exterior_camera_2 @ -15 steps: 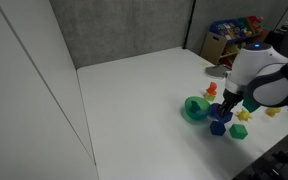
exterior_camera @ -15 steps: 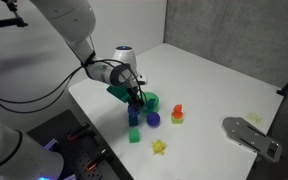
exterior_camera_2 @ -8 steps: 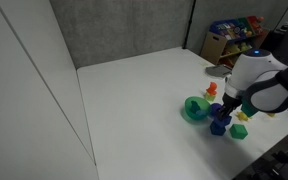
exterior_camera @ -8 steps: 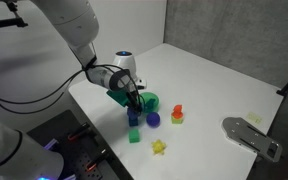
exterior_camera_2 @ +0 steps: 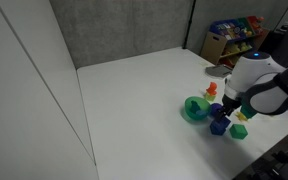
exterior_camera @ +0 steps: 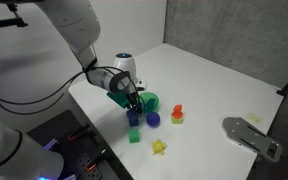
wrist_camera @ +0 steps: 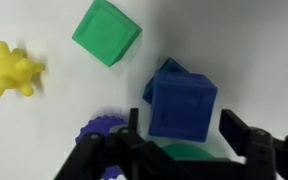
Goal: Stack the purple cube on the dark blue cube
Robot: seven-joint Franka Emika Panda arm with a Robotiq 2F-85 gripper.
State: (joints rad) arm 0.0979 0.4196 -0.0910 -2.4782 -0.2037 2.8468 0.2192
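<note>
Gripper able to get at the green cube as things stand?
Likely yes, after lifting off. The gripper straddles the upper cube of the stack. The green cube sits apart on the table, with nothing over or touching it. The yellow spiky toy lies off to its side.

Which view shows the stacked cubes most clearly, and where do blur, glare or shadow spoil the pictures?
Wrist view: the purple cube fills the middle, its edges slightly soft; the hand at the bottom is dark and blurred; the white table looks washed out. In both exterior views the cube is tiny and coarse.
</note>
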